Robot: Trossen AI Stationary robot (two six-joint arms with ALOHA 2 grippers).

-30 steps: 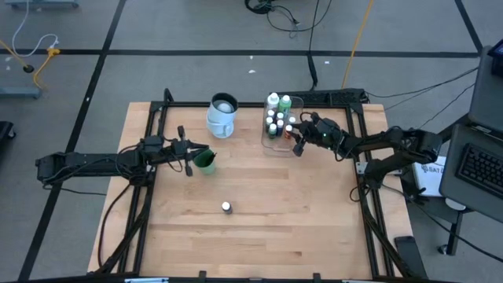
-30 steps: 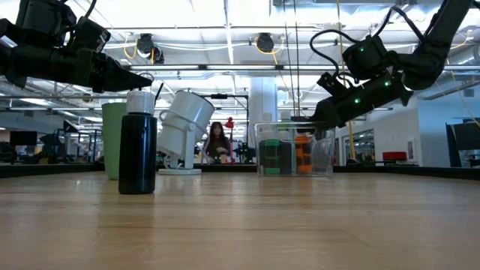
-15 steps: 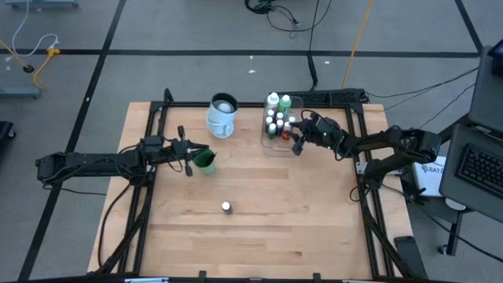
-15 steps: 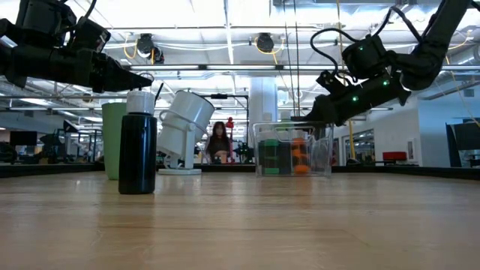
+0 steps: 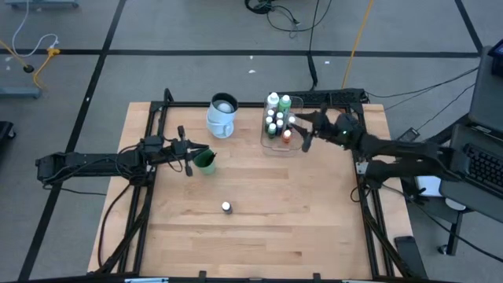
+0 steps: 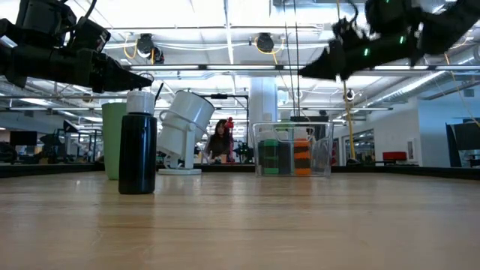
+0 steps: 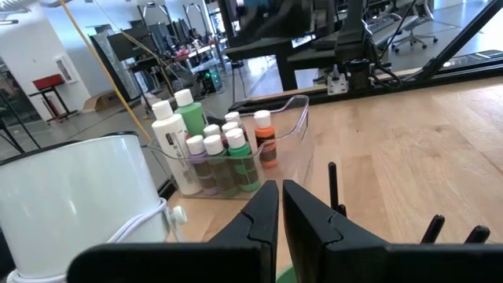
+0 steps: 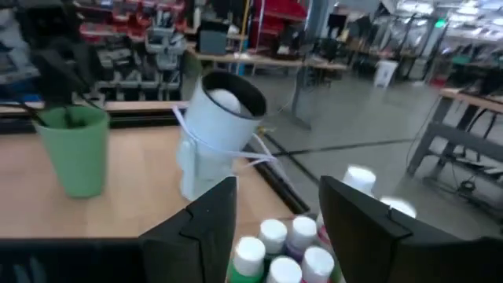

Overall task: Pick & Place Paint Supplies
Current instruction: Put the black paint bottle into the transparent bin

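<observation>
Above the clear tray [image 5: 280,146] of paint bottles [image 5: 275,124], right hand [image 5: 302,130] spread open, empty; left hand [image 5: 206,152] shut over the green cup [image 5: 206,162].

Lighting: bright, even, overhead. In the low view, ceiling fixtures [image 6: 259,43] and strip lights glare white across the upper part, behind the arms.
Shadows: soft and short; the wooden surface [image 5: 259,204] shows only faint ones in the high view.
Silhouettes: in the low view, the dark bottle [image 6: 138,152] and both arms read nearly black against the bright room.
Blur: right end effector [image 6: 319,71] smeared by motion in the low view; right wrist view soft, its own fingers [image 8: 357,228] fairly sharp.
Focus: left wrist view sharp on the paint bottles [image 7: 228,149]; near white container [image 7: 71,196] slightly soft.
</observation>
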